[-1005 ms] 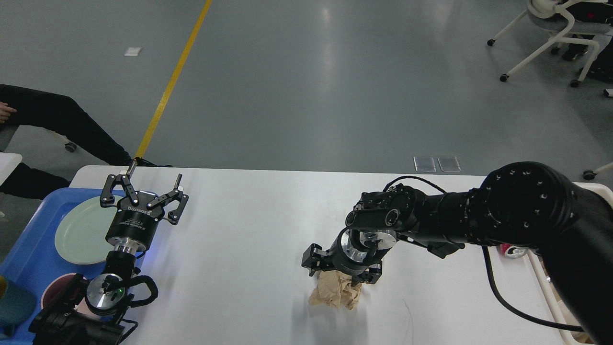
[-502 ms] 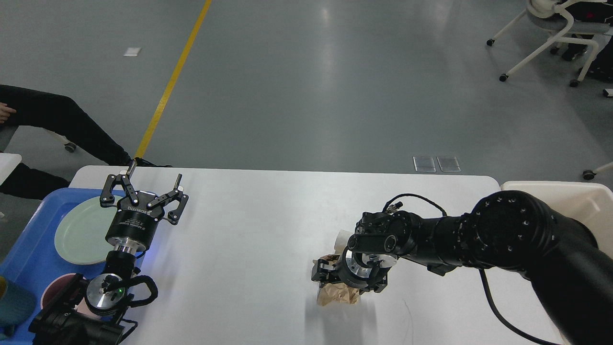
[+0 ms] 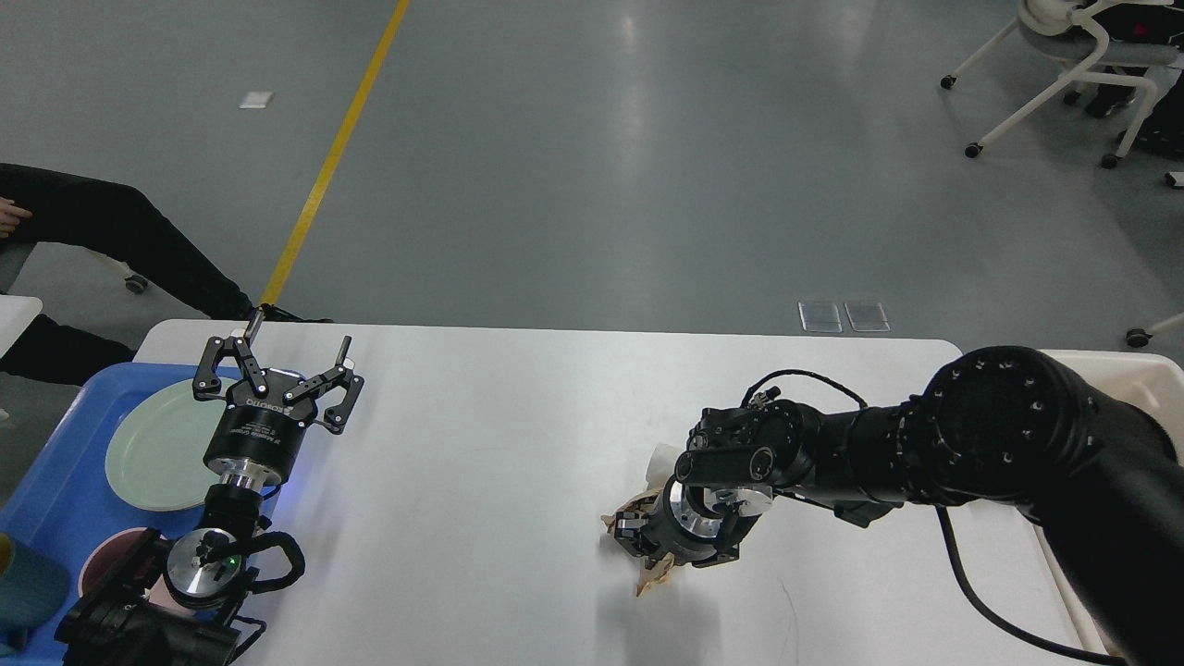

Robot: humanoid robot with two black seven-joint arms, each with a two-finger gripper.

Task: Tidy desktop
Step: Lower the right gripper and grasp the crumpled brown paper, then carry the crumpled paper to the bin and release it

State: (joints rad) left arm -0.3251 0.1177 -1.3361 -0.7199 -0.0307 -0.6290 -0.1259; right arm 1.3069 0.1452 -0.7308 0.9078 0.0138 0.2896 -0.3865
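Observation:
The white desktop (image 3: 481, 444) fills the lower view. My right gripper (image 3: 661, 555) points down near the front middle and is shut on a crumpled brown paper (image 3: 652, 578); scraps of it stick out left and below the fingers, and a shadow lies beneath. A small white object (image 3: 662, 460) lies just behind the wrist, mostly hidden. My left gripper (image 3: 282, 361) is open and empty, held above the table's left part beside the blue tray.
A blue tray (image 3: 55, 490) at the left edge holds a pale green plate (image 3: 148, 444), a pink cup (image 3: 102, 555) and a teal item (image 3: 23, 583). A cream bin (image 3: 1138, 375) stands at the right edge. A seated person's legs (image 3: 111, 240) are at far left.
My right gripper came down onto the brown paper and closed on it, bunching it small. The arm dropped lower, uncovering the cream bin. The left arm has not moved.

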